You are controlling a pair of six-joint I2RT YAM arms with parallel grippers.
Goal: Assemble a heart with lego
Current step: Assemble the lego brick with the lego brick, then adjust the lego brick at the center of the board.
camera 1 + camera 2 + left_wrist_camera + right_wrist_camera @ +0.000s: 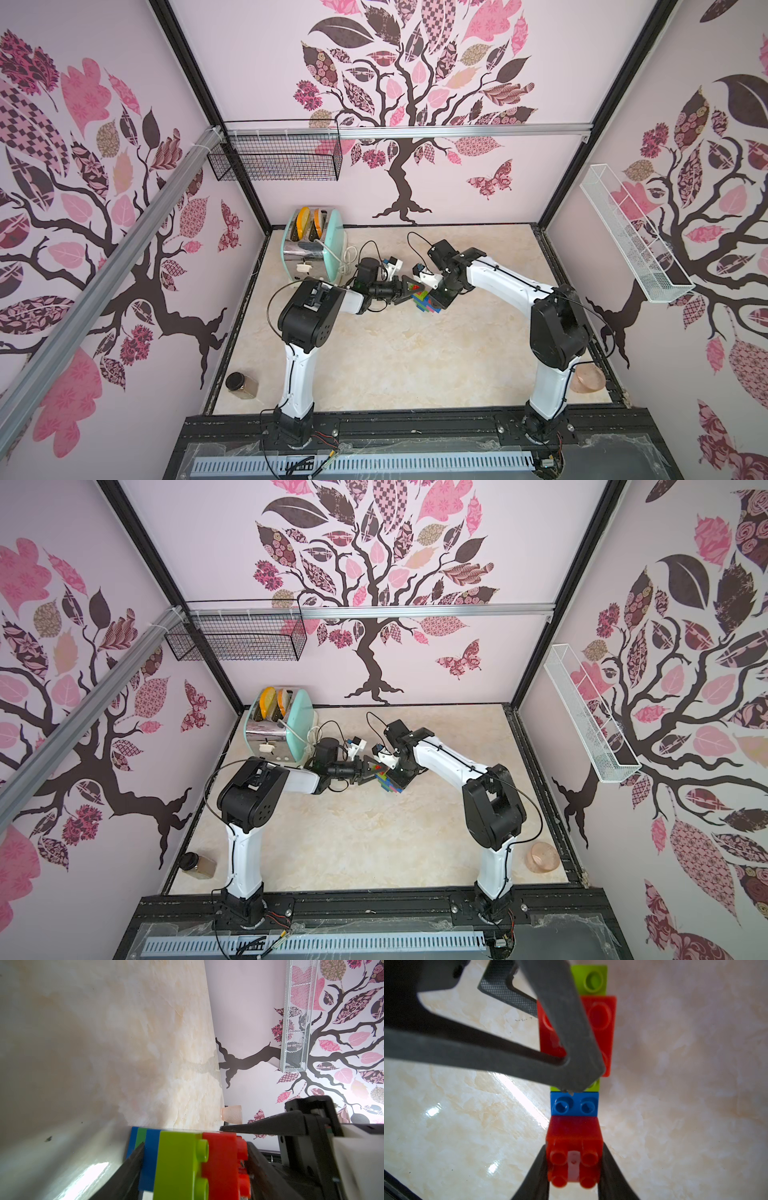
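My desk (395, 365) carries a mint toaster (316, 253) at the back left, a dark-lidded jar (242, 385) front left, a pink cup (590, 380) front right.

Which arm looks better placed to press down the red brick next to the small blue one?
Right, probably. The right gripper is shut on the red brick beside the small blue brick, so it can push. The left gripper is clamped across the heart, which suits steadying it.

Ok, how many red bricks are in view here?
2. One red brick sits on the lime brick of the heart clamped in the left jaws; the other is held in the right jaws, beside the blue square. Others could be hidden.
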